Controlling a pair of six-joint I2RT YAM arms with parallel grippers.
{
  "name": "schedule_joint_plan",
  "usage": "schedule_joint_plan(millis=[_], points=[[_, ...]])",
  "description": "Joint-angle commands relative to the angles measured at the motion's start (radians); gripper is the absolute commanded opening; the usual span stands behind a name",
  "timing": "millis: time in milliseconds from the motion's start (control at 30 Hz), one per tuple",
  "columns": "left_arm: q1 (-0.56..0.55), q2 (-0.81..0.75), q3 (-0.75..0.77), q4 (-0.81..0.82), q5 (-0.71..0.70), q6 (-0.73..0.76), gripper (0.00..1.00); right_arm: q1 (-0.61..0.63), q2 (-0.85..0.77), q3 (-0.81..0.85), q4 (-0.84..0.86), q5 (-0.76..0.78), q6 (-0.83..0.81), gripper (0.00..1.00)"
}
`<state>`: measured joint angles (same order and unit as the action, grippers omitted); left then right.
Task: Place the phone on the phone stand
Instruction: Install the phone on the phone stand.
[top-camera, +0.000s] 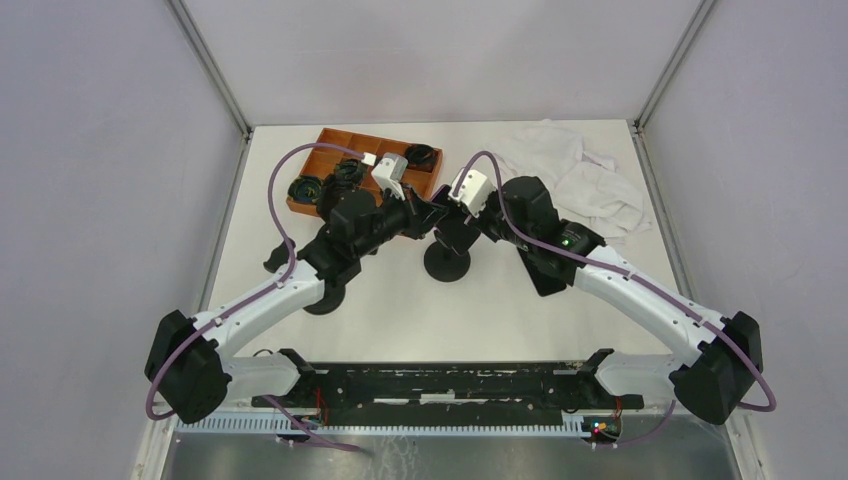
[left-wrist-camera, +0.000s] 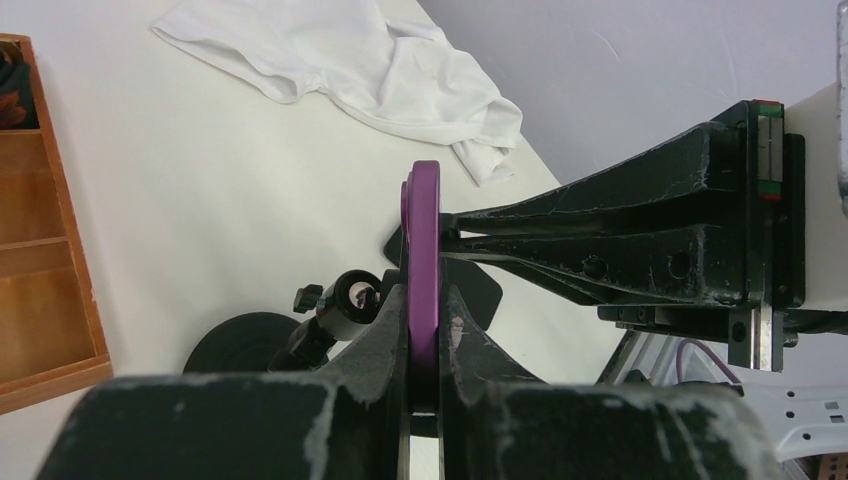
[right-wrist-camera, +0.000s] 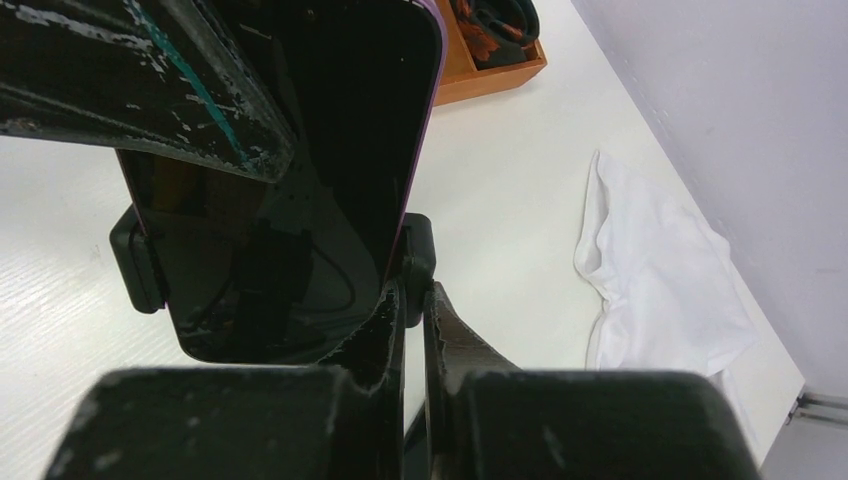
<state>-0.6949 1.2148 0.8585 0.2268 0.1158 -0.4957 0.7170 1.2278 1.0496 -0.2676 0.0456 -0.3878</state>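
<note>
Left wrist: left fingers (left-wrist-camera: 382, 335) pinch the purple phone (left-wrist-camera: 425, 250) edgewise

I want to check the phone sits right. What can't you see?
Right wrist view: the purple-edged, dark-screened phone hides most of the black phone stand; the picture's top edge cuts the phone off.
Left wrist view: the phone is edge-on, its lower end buried between the left gripper's fingers.
Top view: both arms cover the phone; black parts in the orange wooden tray are too small.

The tray (top-camera: 325, 136) lies far left, the cloth (top-camera: 590, 180) far right, the phone stand (top-camera: 447, 266) nearer, between.
</note>
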Motion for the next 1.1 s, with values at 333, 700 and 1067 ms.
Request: schedule_joint_plan(millis=[333, 700, 1067], points=[[0.071, 0.072, -0.013, -0.205, -0.208, 0.157, 0.02, -0.010, -0.074, 0.173, -0.048, 0.026, 0.010, 0.18], [0.071, 0.069, -0.007, -0.219, -0.215, 0.167, 0.02, -0.024, -0.096, 0.180, -0.076, -0.095, 0.000, 0.25], [0.079, 0.059, 0.032, -0.221, -0.091, 0.162, 0.02, -0.267, -0.203, -0.075, 0.033, -0.598, 0.020, 0.43]])
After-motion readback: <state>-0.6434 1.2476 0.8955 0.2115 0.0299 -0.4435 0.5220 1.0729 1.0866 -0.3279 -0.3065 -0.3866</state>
